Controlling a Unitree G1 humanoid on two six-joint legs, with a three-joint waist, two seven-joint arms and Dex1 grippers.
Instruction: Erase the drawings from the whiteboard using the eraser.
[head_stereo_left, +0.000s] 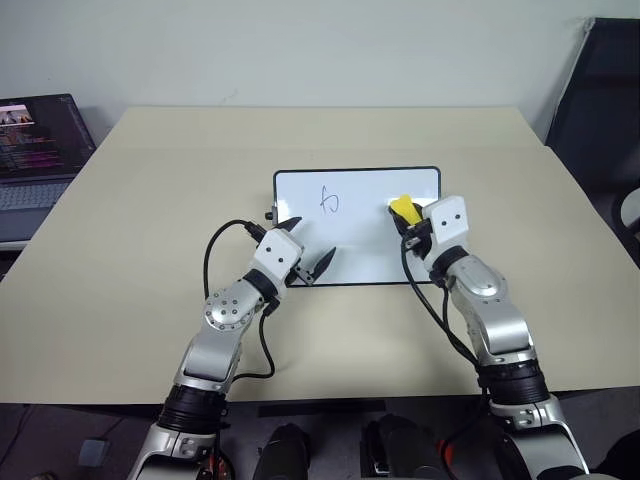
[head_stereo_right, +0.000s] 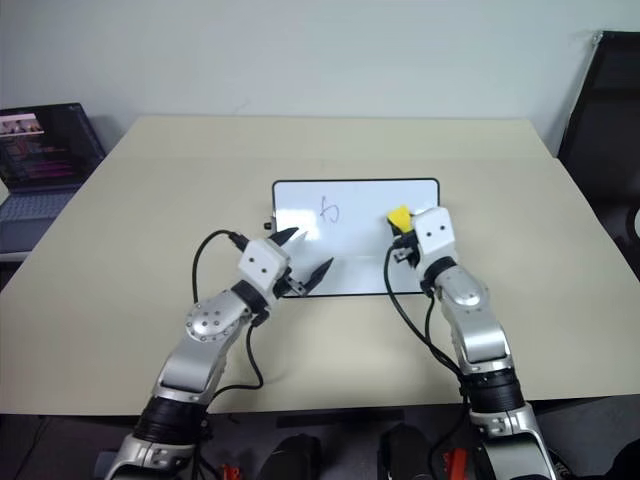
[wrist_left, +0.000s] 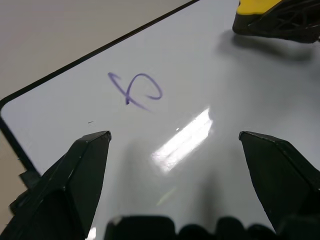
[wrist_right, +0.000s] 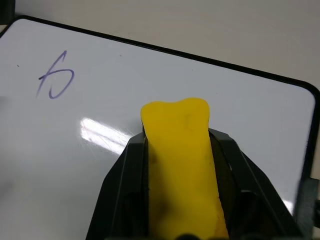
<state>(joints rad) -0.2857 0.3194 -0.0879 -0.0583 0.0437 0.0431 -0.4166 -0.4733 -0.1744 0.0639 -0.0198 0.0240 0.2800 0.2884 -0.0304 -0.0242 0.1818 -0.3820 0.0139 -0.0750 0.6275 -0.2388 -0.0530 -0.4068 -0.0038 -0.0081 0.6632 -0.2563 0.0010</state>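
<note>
The left tool (head_stereo_left: 305, 262) hovers over the near left corner of the whiteboard (head_stereo_left: 357, 255), its two black fingers spread apart and gripping nothing. Judged from this placement, its role is to stand ready to steady the board against sliding; contact with the surface cannot be confirmed.

The right tool (head_stereo_left: 412, 222) is closed on the eraser (head_stereo_left: 403, 207). The right wrist view shows the yellow block clamped between both fingers, its free end projecting past the fingertips. The eraser's long axis runs along the fingers, pointing away from the robot and slightly toward its left. It sits over the right part of the board, near the far edge. Whether its underside touches the surface cannot be determined. Holding the block lengthwise leaves its forward end clear of the fingers for wiping.

The whiteboard lies flat on the table (head_stereo_left: 150, 200), long axis running left to right across the robot's front, with a small black knob (head_stereo_left: 272, 214) on its left short side.

One drawing (head_stereo_left: 329, 200), a blue loopy scribble, is visible near the far edge, left of centre and well apart from the eraser. The rest of the visible board is clean. Judged from this, a leftward stroke remains.

A laptop (head_stereo_left: 40, 150) stands beyond the table's left edge.
</note>
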